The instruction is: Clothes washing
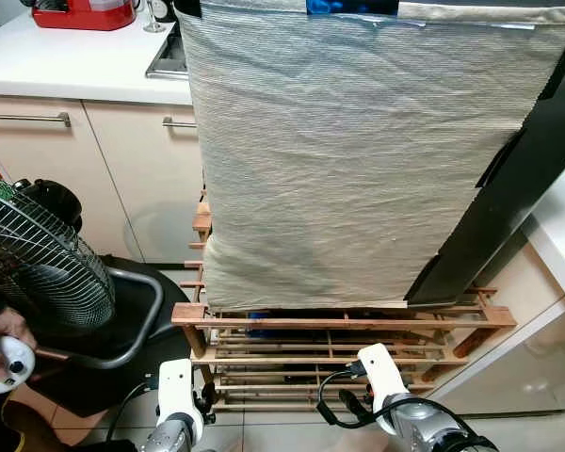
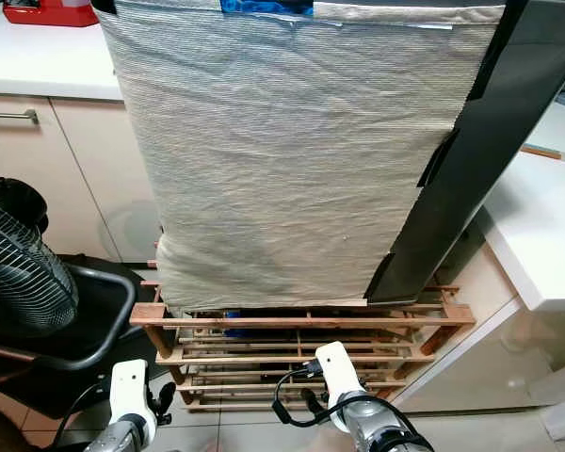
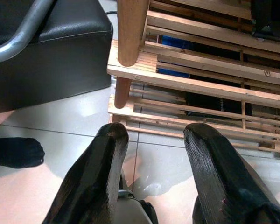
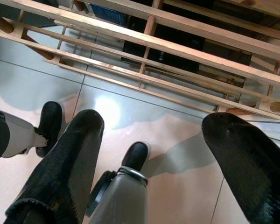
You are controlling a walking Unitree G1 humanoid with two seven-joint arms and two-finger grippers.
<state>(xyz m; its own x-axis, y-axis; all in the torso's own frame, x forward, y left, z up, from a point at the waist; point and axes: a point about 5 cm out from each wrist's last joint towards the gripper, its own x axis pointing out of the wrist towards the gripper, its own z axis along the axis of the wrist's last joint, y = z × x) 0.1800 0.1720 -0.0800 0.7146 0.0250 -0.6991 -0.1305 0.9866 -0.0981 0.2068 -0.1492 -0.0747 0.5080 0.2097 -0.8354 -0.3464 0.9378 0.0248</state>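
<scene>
Hanging over a wooden rack [image 1: 339, 325], a large grey cloth [image 1: 358, 160] hides most of its slats and is cut off at the top. Both arms hang low above the floor: left claw [image 3: 151, 140] and right claw [image 4: 154, 135] released, empty.

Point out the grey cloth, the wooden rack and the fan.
grey cloth [image 1: 348, 169], left eye view, middle of the hanging fabric.
wooden rack [image 1: 344, 322], left eye view, top front rail.
fan [image 1: 38, 264], left eye view, wire grille.
</scene>
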